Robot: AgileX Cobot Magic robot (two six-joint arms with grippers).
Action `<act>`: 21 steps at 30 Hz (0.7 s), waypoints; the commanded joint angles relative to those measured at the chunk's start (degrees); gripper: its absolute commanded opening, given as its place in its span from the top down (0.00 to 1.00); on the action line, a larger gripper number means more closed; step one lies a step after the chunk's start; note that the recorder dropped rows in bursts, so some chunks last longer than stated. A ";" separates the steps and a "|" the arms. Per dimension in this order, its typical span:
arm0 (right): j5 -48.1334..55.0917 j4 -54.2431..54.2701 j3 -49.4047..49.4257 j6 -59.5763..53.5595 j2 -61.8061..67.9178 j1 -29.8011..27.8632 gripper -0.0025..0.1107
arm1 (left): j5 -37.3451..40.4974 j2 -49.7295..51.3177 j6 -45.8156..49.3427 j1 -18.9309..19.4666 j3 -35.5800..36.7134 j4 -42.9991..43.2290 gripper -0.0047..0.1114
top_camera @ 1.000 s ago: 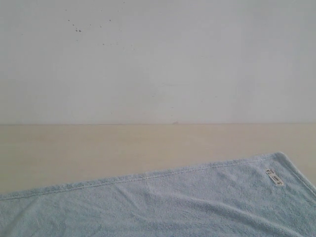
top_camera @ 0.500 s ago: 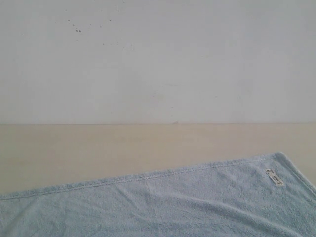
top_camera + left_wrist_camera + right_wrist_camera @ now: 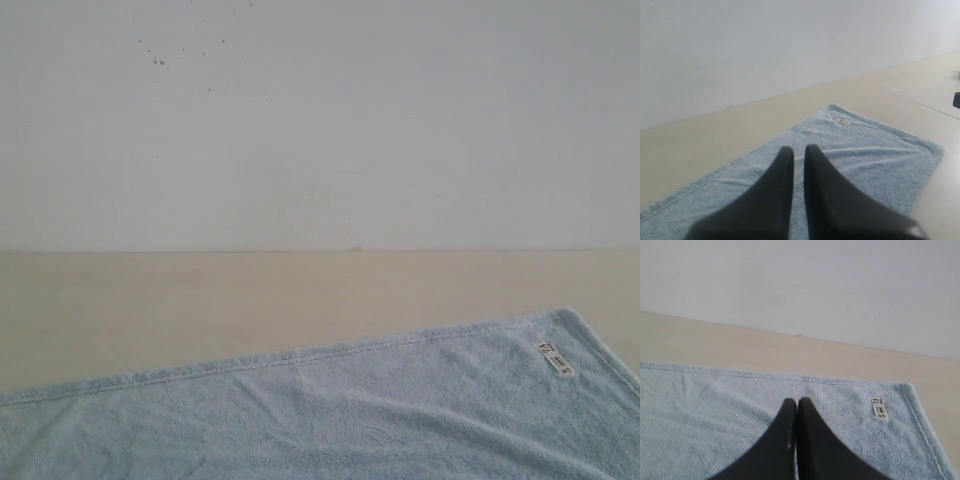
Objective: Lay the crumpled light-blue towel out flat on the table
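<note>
The light-blue towel [image 3: 350, 420] lies spread out on the beige table [image 3: 200, 300], with only shallow wrinkles and its far hem running straight. Its white label [image 3: 556, 361] sits near the far right corner. Neither gripper shows in the exterior view. In the left wrist view my left gripper [image 3: 799, 149] hangs above the towel [image 3: 865, 160], its dark fingers nearly together with nothing between them. The right wrist view has my right gripper [image 3: 797, 401] shut and empty over the towel [image 3: 715, 410], with the label [image 3: 880, 408] off to one side.
A white wall [image 3: 320, 120] with a few dark specks rises behind the table. Bare table runs between the towel's far hem and the wall. The left wrist view shows a seam in the tabletop [image 3: 920, 102] and a small dark object [image 3: 957, 99] at the frame edge.
</note>
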 commanded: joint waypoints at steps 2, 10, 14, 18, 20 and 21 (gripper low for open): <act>-0.12 -0.39 0.25 -0.02 -0.32 -0.22 0.98 | -0.31 -0.43 -0.11 -0.22 -0.28 -0.68 0.89; -0.12 -0.39 0.25 -0.02 -0.32 -0.22 0.98 | -0.31 -0.43 -0.11 -0.22 -0.28 -0.68 0.89; -0.12 -0.39 0.25 -0.02 -0.32 -0.22 0.98 | -1.06 -0.43 0.64 -0.22 0.14 1.38 0.89; -0.12 -0.39 0.25 -0.02 -0.32 -0.22 0.98 | -2.83 -1.92 0.76 -0.22 0.53 12.70 0.89; -0.12 -0.39 0.25 -0.02 -0.32 -0.22 0.98 | -6.50 -3.27 -0.90 -0.22 0.95 15.59 0.89; -0.12 -0.39 0.25 -0.02 -0.32 -0.22 0.98 | -9.35 -4.04 -2.51 -0.22 1.53 16.66 0.89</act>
